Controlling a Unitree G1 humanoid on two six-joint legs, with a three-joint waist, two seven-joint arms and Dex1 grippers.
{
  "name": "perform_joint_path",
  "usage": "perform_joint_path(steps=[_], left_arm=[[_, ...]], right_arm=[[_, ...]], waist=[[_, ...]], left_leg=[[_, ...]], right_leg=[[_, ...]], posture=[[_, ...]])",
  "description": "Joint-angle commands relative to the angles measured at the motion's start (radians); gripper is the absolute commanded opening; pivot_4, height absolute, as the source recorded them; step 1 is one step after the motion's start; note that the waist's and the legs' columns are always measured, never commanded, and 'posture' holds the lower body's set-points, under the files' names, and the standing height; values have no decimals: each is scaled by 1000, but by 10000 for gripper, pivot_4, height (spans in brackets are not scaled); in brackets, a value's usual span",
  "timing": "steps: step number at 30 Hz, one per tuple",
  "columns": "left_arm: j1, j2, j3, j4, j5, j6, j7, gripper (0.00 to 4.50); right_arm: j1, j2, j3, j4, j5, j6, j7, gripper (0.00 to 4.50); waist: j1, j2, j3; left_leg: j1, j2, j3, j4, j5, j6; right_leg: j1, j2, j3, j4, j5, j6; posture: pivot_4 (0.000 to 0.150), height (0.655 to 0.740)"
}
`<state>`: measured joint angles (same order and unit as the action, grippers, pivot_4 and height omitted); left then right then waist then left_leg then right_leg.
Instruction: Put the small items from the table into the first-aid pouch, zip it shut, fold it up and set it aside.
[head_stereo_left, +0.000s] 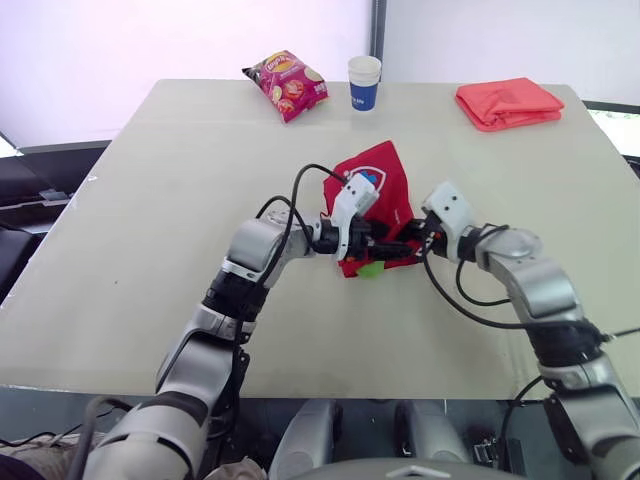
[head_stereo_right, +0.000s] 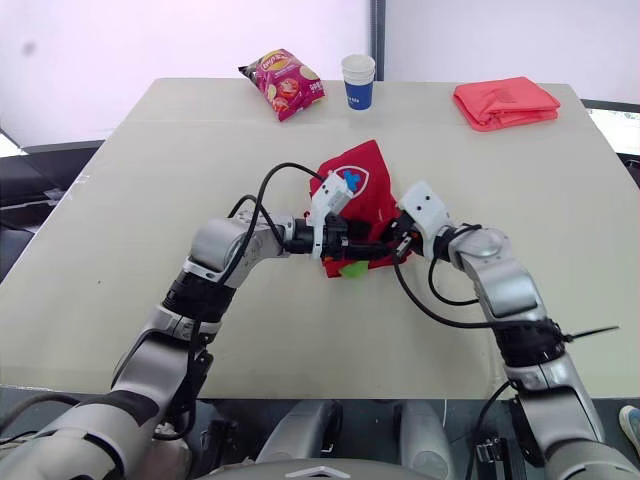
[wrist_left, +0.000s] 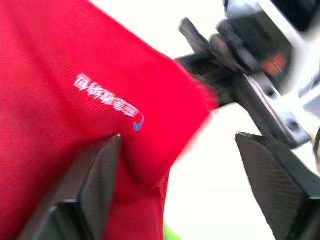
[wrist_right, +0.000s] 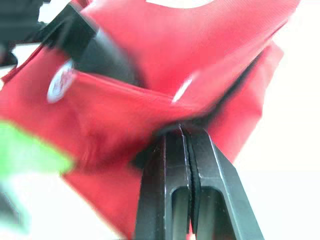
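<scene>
In its wrist view the right hand (wrist_right: 183, 132) is seen clamped on the pouch (head_stereo_left: 380, 195). The left hand (wrist_left: 177, 140) is shown spread apart, one finger touching the fabric.

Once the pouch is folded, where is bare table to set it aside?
Widest free patch: the left half of the table, between the chip bag and the near edge. Also free: the right side, nearer than the folded red cloth. Crowded: the centre, where left gripper and right gripper meet at the pouch.
</scene>
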<state>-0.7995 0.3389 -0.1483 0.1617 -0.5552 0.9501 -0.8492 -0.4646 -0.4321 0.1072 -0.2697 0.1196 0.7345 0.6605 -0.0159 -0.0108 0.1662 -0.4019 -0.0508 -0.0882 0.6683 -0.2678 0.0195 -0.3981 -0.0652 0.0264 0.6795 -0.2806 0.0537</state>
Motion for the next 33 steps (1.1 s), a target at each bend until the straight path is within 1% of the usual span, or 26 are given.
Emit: perform_joint_path(steps=[1, 3, 5, 6, 7, 9, 11, 12, 13, 15, 16, 18, 21, 24, 26, 28, 31, 33], left_arm=[[-5, -22, 169, -18, -139, 67, 2, 36837], [-19, -44, 232, -4, -179, 80, 22, 36837], [-50, -80, 279, 39, -179, 47, 73, 31515], [-61, -94, 292, 54, -176, 32, 90, 29837], [-73, -102, 290, 70, -162, 14, 101, 25226], [-106, -138, 266, 137, -89, -90, 138, 17807], [-140, -175, 254, 223, -12, -203, 200, 8166], [-147, -190, 254, 253, 7, -245, 209, 3064], [-147, -203, 254, 277, 29, -300, 213, 162], [-125, -227, 283, 276, 29, -385, 209, 162], [-108, -243, 328, 250, -1, -410, 232, 162], [-60, -259, 390, 161, -63, -418, 255, 162], [-2, -268, 429, 58, -95, -416, 310, 162], [57, -260, 453, -34, -87, -428, 384, 162], [86, -254, 461, -64, -60, -451, 441, 162], [129, -235, 431, -83, -8, -464, 472, 162], [157, -256, 416, -84, 6, -458, 524, 162], [158, -293, 407, -72, -11, -456, 532, 162]], right_arm=[[34, 3, -102, -192, 30, 112, -88, 0], [54, 14, -133, -243, 48, 148, -118, 0], [69, 34, -166, -274, 67, 158, -147, 0], [74, 47, -181, -283, 78, 163, -163, 0], [76, 53, -193, -290, 89, 167, -170, 0], [73, 71, -219, -305, 109, 164, -191, 0], [71, 71, -230, -316, 121, 163, -206, 0], [71, 70, -233, -322, 125, 164, -213, 0], [70, 67, -234, -326, 130, 166, -218, 0], [71, 62, -231, -336, 139, 168, -228, 0], [72, 60, -228, -343, 144, 170, -234, 0], [75, 53, -219, -352, 151, 172, -239, 0], [84, 48, -215, -362, 161, 175, -248, 0], [92, 43, -214, -366, 176, 176, -253, 0], [98, 36, -212, -370, 193, 171, -244, 0], [107, 21, -206, -379, 216, 165, -221, 0], [120, 2, -202, -387, 247, 163, -195, 0], [124, -13, -197, -381, 253, 167, -189, 0]], waist=[[-2, 0, 0], [-2, 0, 0], [1, 0, 0], [1, 0, 0], [3, 0, 0], [5, 0, 0], [7, 0, 0], [8, 0, 0], [6, 0, 0], [-2, 0, 0], [-3, 0, 0], [-9, 0, 0], [-11, 0, 0], [-8, 0, 0], [-3, 0, 0], [1, 0, 0], [8, 0, 0], [11, 0, 0]], left_leg=[[0, 0, 0, 0, 0, 0], [0, 1, 0, 0, 0, 0], [0, 0, 0, 0, 0, 0], [0, 0, 0, 0, 0, 0], [0, 0, 0, 0, 0, 0], [0, 0, 0, 0, 0, 0], [0, -1, 0, 0, 0, 0], [0, -1, 0, 0, 0, 0], [0, -1, 0, 0, 0, 0], [0, -1, 1, -1, 0, 0], [0, -1, 2, -1, 0, 0], [0, 0, 3, -2, 0, 0], [0, 1, 2, -2, 0, 0], [0, 0, 2, -1, 0, 0], [0, 0, 2, 0, 0, 0], [0, 0, 2, 0, 0, 0], [0, 0, 2, 0, 0, 0], [0, 0, 1, 0, 0, 0]], right_leg=[[0, 0, 0, 0, 0, 0], [0, 0, 0, 0, 0, 0], [0, 0, 0, 0, 0, 0], [0, 0, 0, 0, 0, 0], [0, 0, 0, 0, 0, 0], [0, 0, 0, 0, 0, 0], [1, 0, -1, -1, 0, 0], [1, -1, -1, -1, 0, 0], [1, -1, -1, -1, 0, 0], [0, -1, 0, -1, 0, 0], [-1, -1, 1, 0, 0, 0], [-2, -1, 2, 0, 0, 0], [-3, -2, 3, 1, 0, 0], [-2, -1, 3, 1, 0, 0], [-2, 0, 3, 1, 0, 0], [-2, 0, 3, 1, 0, 0], [-2, 0, 2, 0, 0, 0], [-1, 0, 1, 0, 0, 0]], posture=[[1500, 7400], [1500, 7400], [1500, 7400], [1500, 7400], [1500, 7400], [1500, 7400], [1500, 7400], [1500, 7400], [1500, 7400], [1500, 7400], [1500, 7400], [1500, 7400], [1500, 7400], [1500, 7400], [1500, 7400], [1500, 7400], [1500, 7400], [1500, 7400]])
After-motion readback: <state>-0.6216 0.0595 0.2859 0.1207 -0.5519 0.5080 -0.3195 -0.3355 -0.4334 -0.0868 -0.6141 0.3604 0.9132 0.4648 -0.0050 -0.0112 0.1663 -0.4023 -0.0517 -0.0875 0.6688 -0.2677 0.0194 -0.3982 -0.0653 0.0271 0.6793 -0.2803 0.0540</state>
